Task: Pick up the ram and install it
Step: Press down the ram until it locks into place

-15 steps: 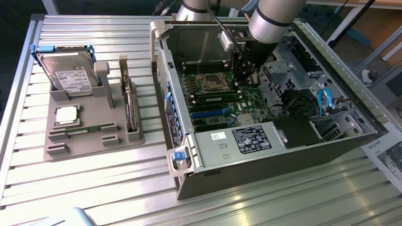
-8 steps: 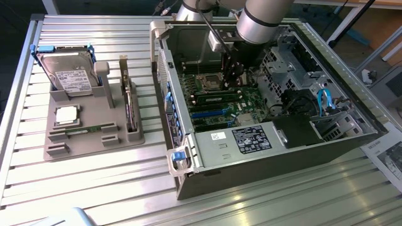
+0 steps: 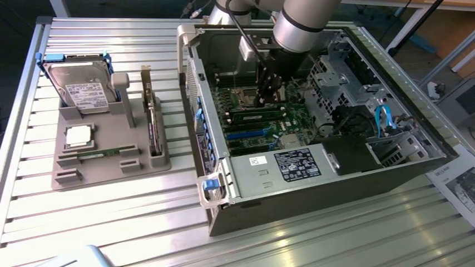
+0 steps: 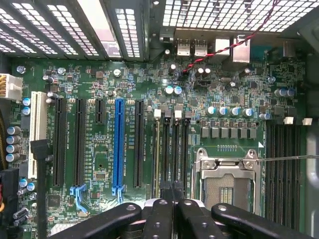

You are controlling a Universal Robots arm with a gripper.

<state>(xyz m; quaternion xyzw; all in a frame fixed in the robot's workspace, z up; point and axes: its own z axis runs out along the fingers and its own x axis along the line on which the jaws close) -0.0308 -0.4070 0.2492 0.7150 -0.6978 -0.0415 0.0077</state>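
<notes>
Ram seated in slot, under closed end effector.

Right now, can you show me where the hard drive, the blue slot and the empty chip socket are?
Hard drive [image 3: 83, 89]: exterior view, on its white label.
Blue slot [image 4: 118, 144]: wrist view, middle of its long body.
Empty chip socket [image 4: 225, 180]: wrist view, on the open middle inside the metal frame.

The black two-fingered gripper is hanging closed over the green motherboard, its fingertips pressed together just above the row of narrow black memory slots. A long blue expansion slot is lying among black ones beside those slots, and the square silver processor socket is sitting on their other side.
</notes>
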